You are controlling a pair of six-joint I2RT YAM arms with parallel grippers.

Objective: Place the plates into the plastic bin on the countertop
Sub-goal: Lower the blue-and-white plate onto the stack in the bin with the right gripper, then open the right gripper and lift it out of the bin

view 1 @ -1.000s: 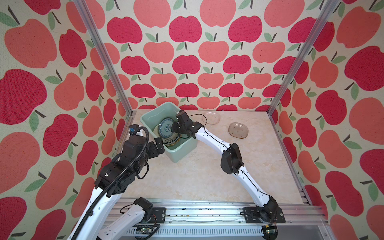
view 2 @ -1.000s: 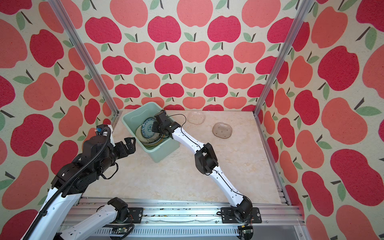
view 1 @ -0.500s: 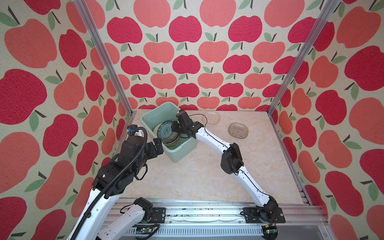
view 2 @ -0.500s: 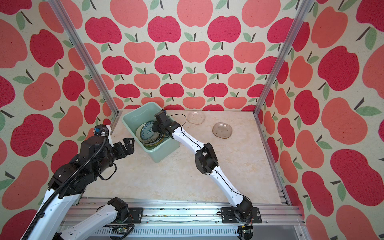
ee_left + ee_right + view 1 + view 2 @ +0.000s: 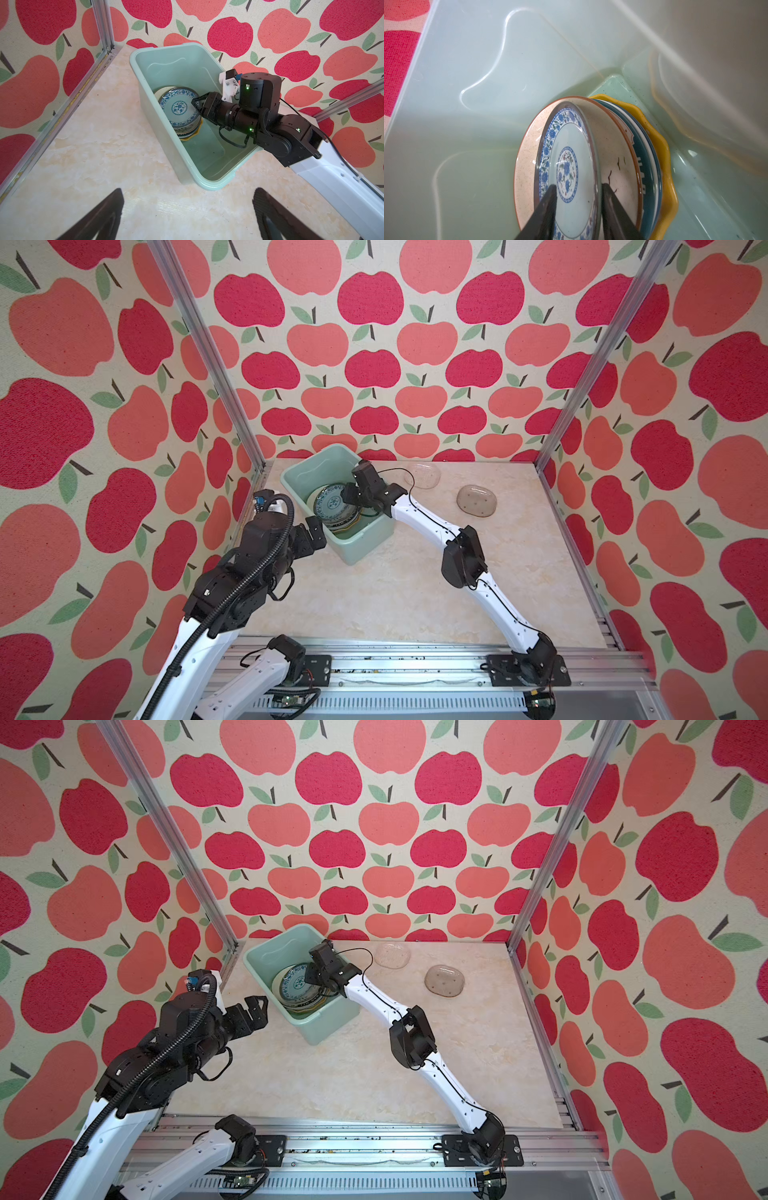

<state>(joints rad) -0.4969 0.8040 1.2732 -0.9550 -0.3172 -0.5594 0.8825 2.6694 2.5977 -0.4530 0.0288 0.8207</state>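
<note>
1. Plates (image 5: 334,506) were seen stacked inside the plastic bin (image 5: 359,549), which was set on the tabletop (image 5: 395,593) toward its far left corner.
2. The stack was placed close against one long wall of the bin and was topped by a blue-patterned plate (image 5: 571,166). Beneath it, a cream speckled plate (image 5: 612,145), a teal plate (image 5: 648,164) and a yellow scalloped plate (image 5: 663,153) were made out.
3. The right hand (image 5: 579,187) was reached down into the bin, its jaws parted partway on either side of the blue-patterned plate's rim. Whether either finger was touching the plate could not be told.
4. The left hand (image 5: 254,1007) was held wide open and empty above the tabletop, just beside the bin's near corner.
5. Two dishes were seen lying on the tabletop outside the bin: a clear glass plate (image 5: 423,475) near the back wall, and a smoky glass plate (image 5: 477,500) near it, further right.
</note>
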